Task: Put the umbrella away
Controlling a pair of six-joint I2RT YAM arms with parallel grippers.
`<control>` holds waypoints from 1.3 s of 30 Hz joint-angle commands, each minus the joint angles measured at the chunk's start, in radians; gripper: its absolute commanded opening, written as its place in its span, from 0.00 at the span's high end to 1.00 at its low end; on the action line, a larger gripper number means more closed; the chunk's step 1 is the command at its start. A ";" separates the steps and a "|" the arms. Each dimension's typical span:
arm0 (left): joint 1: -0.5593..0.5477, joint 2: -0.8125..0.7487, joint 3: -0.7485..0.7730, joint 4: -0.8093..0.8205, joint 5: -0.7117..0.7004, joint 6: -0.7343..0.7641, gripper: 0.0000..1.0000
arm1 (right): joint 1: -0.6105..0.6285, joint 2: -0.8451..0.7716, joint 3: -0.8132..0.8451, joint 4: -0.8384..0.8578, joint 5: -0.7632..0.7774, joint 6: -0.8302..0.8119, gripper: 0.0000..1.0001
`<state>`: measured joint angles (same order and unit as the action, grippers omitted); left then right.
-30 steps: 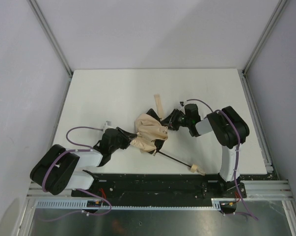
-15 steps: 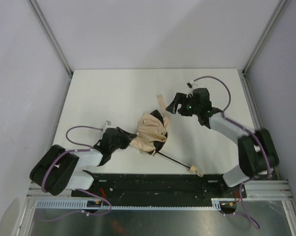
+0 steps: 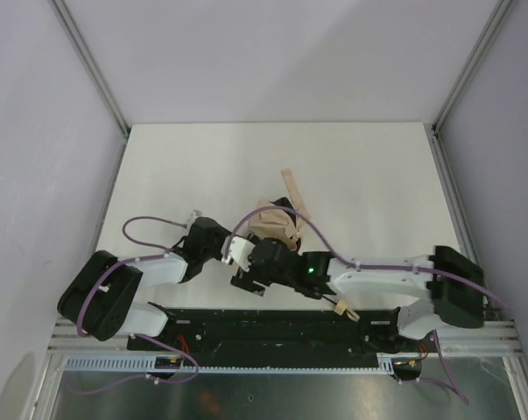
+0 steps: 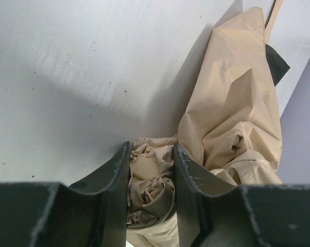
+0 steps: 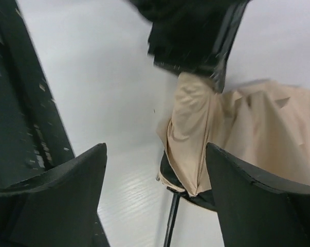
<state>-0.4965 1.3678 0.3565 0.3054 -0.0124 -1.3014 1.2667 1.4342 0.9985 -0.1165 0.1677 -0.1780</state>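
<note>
The umbrella (image 3: 277,223) lies crumpled mid-table, tan canopy with black underside, and its strap (image 3: 290,188) trails toward the back. Its pale knob handle (image 3: 341,307) pokes out under my right arm near the front edge. My left gripper (image 3: 237,252) is shut on a bunch of the tan fabric (image 4: 150,185); the rest of the canopy (image 4: 237,113) spreads to the right of the jaws. My right gripper (image 3: 249,273) stands open just in front of the canopy's near-left edge. In the right wrist view nothing sits between its fingers (image 5: 77,175); the canopy (image 5: 237,134) and black shaft (image 5: 171,221) lie just beyond.
My right arm (image 3: 377,278) stretches low across the table's front, over the shaft. The black base rail (image 3: 272,328) runs along the near edge. The white table (image 3: 202,166) is framed by metal posts and grey walls.
My right gripper let go, opened and swung from behind the umbrella on the right round to its near-left front. The left gripper kept its hold on the fabric and barely moved.
</note>
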 commanded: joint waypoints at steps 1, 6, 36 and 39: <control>0.019 0.030 0.009 -0.173 -0.025 0.048 1.00 | -0.001 0.110 0.022 0.023 0.168 -0.113 0.21; 0.042 0.050 0.041 -0.209 0.002 0.067 1.00 | -0.046 0.251 0.025 0.084 0.186 -0.115 0.26; 0.233 -0.061 0.200 -0.223 0.232 0.285 0.05 | -0.422 0.657 -0.038 0.165 -0.769 0.487 1.00; 0.269 -0.138 0.162 -0.243 0.274 0.284 0.01 | -0.468 0.686 -0.039 0.230 -0.868 0.544 1.00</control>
<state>-0.2745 1.3437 0.5468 0.0734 0.1795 -1.0744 0.8268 1.9778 1.0466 0.2646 -0.5007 0.2501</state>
